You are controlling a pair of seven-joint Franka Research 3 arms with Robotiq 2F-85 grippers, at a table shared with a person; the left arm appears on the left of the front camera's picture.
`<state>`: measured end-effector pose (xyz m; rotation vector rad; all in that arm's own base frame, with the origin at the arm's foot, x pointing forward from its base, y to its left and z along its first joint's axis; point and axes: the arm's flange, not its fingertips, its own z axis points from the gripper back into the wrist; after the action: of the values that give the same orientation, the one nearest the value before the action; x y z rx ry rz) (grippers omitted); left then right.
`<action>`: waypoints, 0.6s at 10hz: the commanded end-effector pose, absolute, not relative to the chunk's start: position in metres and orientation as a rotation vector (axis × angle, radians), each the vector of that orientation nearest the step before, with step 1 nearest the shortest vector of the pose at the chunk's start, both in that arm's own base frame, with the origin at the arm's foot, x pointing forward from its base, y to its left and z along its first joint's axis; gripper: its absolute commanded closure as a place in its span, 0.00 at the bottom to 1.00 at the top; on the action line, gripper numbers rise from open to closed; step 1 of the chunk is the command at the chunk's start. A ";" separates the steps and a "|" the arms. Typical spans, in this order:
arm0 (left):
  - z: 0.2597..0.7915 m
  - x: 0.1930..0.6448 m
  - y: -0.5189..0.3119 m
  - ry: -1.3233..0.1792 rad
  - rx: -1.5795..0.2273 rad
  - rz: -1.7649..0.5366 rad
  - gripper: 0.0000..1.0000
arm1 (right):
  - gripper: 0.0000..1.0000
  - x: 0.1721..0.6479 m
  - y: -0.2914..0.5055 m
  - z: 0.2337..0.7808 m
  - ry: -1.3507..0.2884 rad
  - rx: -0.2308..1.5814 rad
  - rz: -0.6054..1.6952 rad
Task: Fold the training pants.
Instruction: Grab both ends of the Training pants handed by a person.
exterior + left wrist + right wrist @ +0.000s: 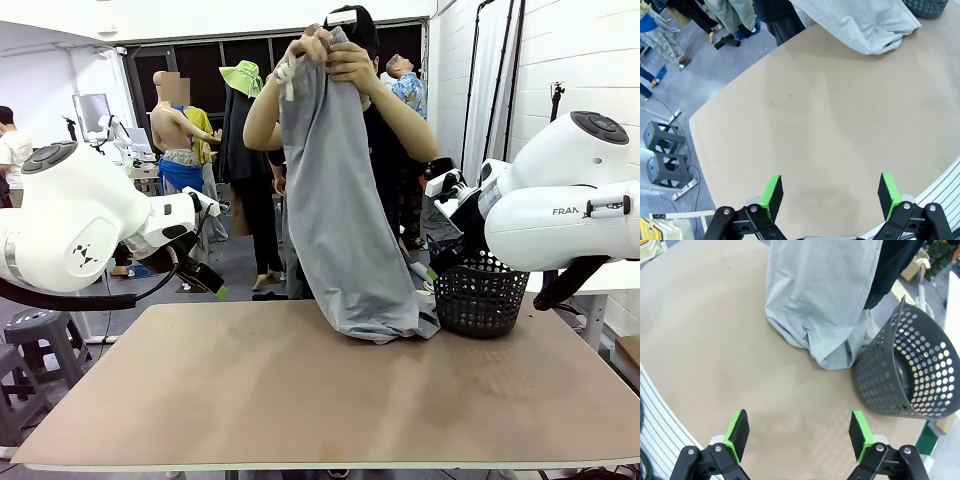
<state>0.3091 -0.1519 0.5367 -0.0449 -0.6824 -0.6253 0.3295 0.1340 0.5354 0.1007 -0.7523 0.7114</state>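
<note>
The light grey training pants hang upright at the far side of the table, held at the waistband by the person's two hands. Their leg ends bunch on the tabletop. In the right wrist view the pants drape down beside the basket, and their hem lies at the top of the left wrist view. My left gripper is open and hangs above bare table at the left. My right gripper is open too, above the table short of the pants.
A black mesh basket stands at the table's far right, touching the pants' hem. The beige table has free room in front. Grey stools stand on the floor off the left edge.
</note>
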 end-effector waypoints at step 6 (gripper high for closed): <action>0.537 0.310 -0.152 -0.684 -0.039 -0.633 0.00 | 0.00 0.331 0.133 0.535 -0.754 0.105 0.709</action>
<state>0.3091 -0.1519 0.5367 -0.0449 -0.6824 -0.6253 0.3295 0.1340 0.5354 0.1007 -0.7523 0.7114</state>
